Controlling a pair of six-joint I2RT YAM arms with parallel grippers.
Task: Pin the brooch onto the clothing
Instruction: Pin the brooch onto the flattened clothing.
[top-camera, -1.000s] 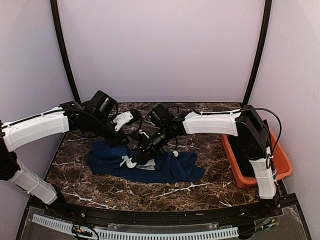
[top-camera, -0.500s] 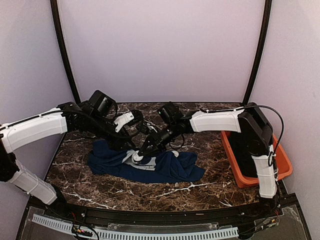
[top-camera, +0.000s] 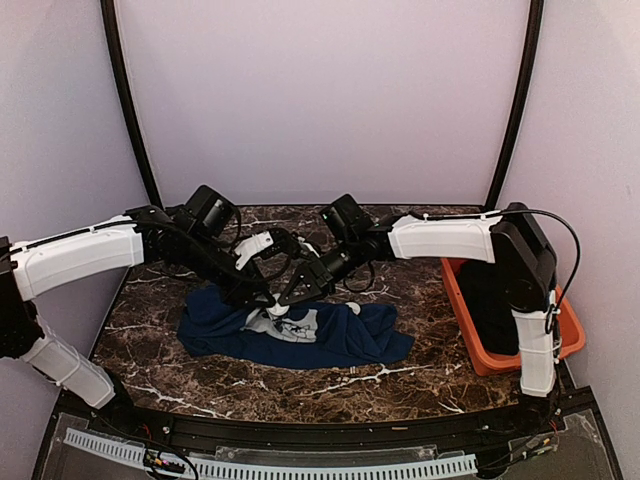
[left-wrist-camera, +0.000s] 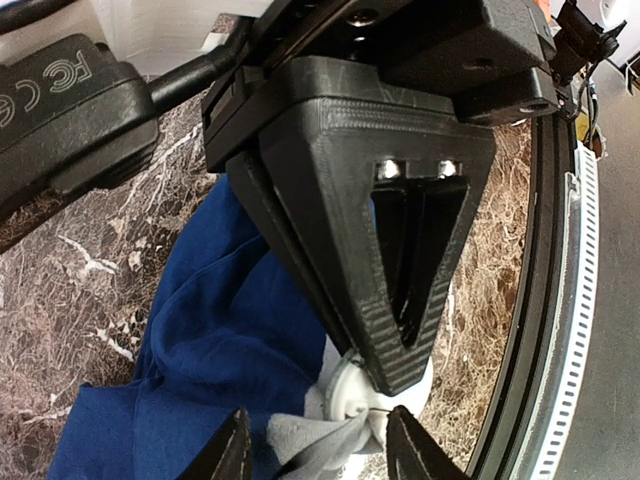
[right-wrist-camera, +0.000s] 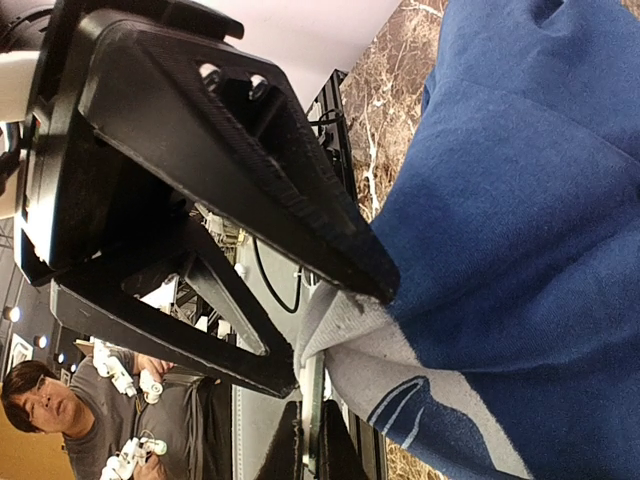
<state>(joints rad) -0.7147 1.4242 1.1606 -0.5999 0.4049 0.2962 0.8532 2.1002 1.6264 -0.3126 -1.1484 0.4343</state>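
- Navy cloth fills the middle of the top view: the T-shirt lies crumpled on the dark marble worktop, its pale chest print facing up.
- From above, both arms reach in over the print. The left pincer and the right pincer have their tips just beside each other, low over the cloth.
- At the right edge of the worktop stands an orange bin with a black garment inside, well apart from the T-shirt.
- In the left wrist view the right pincer hangs in front as one black wedge, its two fingers pressed together. It is clenched on the brooch, whose round white back shows at the very tip.
- The brooch sits against a bunched fold of the grey-white print, with blue cloth spreading to the left.
- At the bottom of that view the left pincer's own fingertips stand apart on either side of the fold, released.
- In the right wrist view the left pincer's two ribbed black fingers are spread wide. A raised fold of the grey print lies between their tips, and blue cloth fills the right half.
- The brooch itself is seen edge-on in this view, as a thin pale disc between the right pincer's fingertips at the bottom.
- A person in a grey top shows in the lower left corner.
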